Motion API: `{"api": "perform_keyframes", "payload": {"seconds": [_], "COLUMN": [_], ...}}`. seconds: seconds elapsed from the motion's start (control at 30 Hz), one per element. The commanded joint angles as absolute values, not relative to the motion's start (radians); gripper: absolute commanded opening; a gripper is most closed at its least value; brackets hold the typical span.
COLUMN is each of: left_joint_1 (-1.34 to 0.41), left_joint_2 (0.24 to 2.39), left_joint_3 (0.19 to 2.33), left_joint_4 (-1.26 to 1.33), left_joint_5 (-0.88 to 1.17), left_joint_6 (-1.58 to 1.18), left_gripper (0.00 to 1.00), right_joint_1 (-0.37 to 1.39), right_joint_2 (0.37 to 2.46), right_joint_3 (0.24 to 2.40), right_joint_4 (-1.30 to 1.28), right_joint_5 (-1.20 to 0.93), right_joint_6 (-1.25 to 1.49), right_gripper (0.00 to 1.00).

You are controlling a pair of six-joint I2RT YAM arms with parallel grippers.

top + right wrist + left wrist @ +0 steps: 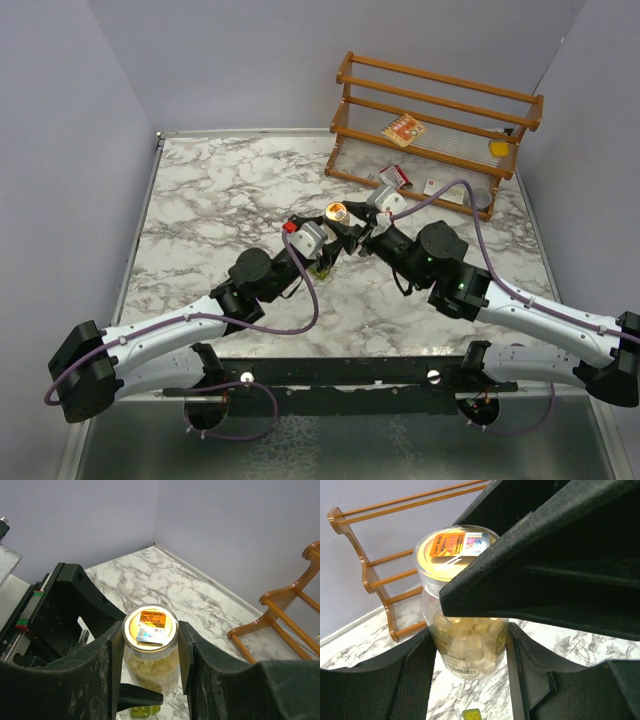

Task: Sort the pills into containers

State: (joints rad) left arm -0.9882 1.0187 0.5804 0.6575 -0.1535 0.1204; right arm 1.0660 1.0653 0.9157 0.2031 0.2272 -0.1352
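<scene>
A small clear bottle (337, 211) with an orange-labelled lid is held upright above mid-table, full of pale yellow pills (470, 640). My left gripper (325, 248) is shut on its lower body, fingers (415, 680) against both sides in the left wrist view. My right gripper (354, 232) is opening at the lid (150, 626), pads (185, 650) near its rim on both sides. One right finger crosses in front of the bottle in the left wrist view. The olive-green pill box (142, 710) lies on the marble just below the bottle, mostly hidden; it also shows in the top view (322, 270).
A wooden rack (440, 110) stands at the back right, holding a red-and-white carton (403, 130) and a yellow block (498, 148). More cartons (392, 178) lie on its lower shelf. Grey walls close the table's left, back and right sides.
</scene>
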Motion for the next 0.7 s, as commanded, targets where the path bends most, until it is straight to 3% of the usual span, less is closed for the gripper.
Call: {"api": "perform_keyframes", "payload": {"seconds": [0.0, 0.1, 0.3, 0.57, 0.67], "left_joint_1": [-1.006, -1.006, -1.006, -1.006, -1.006], "left_joint_2": [0.956, 0.957, 0.96, 0.972, 0.977], "left_joint_3": [0.605, 0.603, 0.603, 0.608, 0.61], "left_joint_4": [0.898, 0.897, 0.898, 0.892, 0.884], "left_joint_5": [-0.044, -0.044, -0.04, -0.052, -0.055], "left_joint_6": [0.109, 0.109, 0.109, 0.11, 0.109], "left_gripper": [0.0, 0.0, 0.0, 0.0, 0.0], "right_joint_1": [1.072, 1.071, 1.071, 1.072, 1.071], "right_joint_2": [1.103, 1.106, 1.091, 1.064, 1.056], "right_joint_3": [0.902, 0.904, 0.895, 0.883, 0.882], "right_joint_4": [0.032, 0.029, 0.036, 0.044, 0.044], "right_joint_5": [0.243, 0.243, 0.245, 0.241, 0.243], "right_joint_6": [-0.117, -0.117, -0.116, -0.116, -0.116], "right_gripper": [0.44, 0.59, 0.56, 0.26, 0.08]}}
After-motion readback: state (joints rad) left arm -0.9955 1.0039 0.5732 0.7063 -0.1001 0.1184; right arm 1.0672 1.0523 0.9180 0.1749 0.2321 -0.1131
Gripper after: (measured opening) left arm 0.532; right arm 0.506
